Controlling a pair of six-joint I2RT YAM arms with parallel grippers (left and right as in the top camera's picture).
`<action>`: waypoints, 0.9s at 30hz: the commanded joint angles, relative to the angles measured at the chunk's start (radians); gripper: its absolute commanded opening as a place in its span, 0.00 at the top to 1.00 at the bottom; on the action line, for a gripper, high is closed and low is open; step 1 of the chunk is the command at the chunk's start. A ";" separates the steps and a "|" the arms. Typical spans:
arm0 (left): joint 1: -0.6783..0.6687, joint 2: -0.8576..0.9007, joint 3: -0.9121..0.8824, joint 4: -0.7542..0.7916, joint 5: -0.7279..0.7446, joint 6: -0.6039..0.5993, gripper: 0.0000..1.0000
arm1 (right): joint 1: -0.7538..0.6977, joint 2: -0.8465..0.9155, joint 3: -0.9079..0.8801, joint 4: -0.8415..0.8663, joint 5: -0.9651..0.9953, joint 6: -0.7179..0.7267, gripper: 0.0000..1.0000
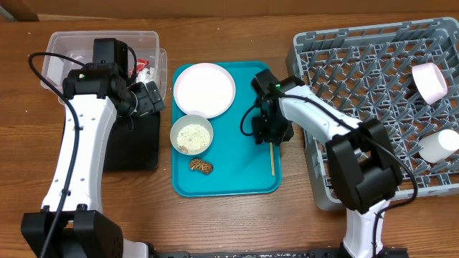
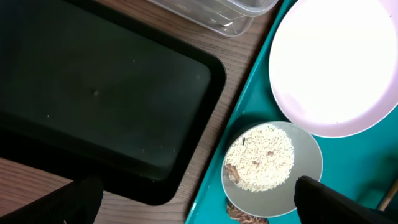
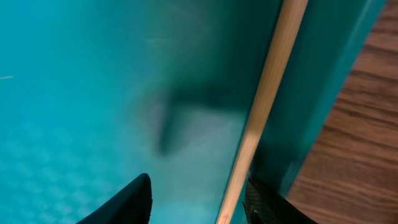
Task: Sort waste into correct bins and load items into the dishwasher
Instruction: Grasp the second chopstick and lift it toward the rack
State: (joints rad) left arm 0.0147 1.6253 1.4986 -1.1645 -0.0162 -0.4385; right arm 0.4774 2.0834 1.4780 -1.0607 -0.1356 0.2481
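My left gripper is open and empty above the black tray, next to the clear tub that holds the red wrapper. In the left wrist view its fingers straddle the black tray's corner and the small plate of rice, with the brown lump below. The large plate lies on the teal tray. My right gripper is low over the tray, open, with a chopstick between its fingers, close to the right one.
The grey dish rack at the right holds a cup and another white dish. The teal tray's right wall stands just beside the chopstick, with bare wooden table beyond.
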 commanded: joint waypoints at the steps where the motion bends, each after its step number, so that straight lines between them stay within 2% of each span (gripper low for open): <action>1: -0.002 -0.017 0.010 -0.002 -0.010 -0.003 0.00 | -0.002 0.025 -0.006 0.009 0.027 0.020 0.50; 5: -0.002 -0.017 0.010 -0.002 -0.010 -0.003 0.00 | -0.002 0.025 -0.006 0.009 0.030 0.019 0.51; 7: -0.002 -0.017 0.010 -0.002 -0.010 -0.003 0.00 | 0.000 0.025 -0.008 0.008 0.029 0.019 0.56; 10: -0.002 -0.017 0.010 -0.002 -0.010 -0.003 0.00 | -0.001 0.025 -0.022 0.009 0.030 0.019 0.77; 16: -0.002 -0.017 0.010 -0.002 -0.010 -0.003 0.00 | -0.001 0.025 -0.054 0.016 0.029 0.027 0.96; 22: -0.002 -0.017 0.010 -0.003 -0.010 -0.003 0.00 | -0.002 0.005 0.010 -0.048 0.030 0.006 0.96; 27: -0.002 -0.017 0.010 -0.003 -0.010 -0.003 0.00 | -0.031 -0.130 0.116 -0.109 0.035 -0.047 0.96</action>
State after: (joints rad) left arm 0.0147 1.6253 1.4986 -1.1648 -0.0162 -0.4385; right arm 0.4725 2.0804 1.5021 -1.1618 -0.1143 0.2420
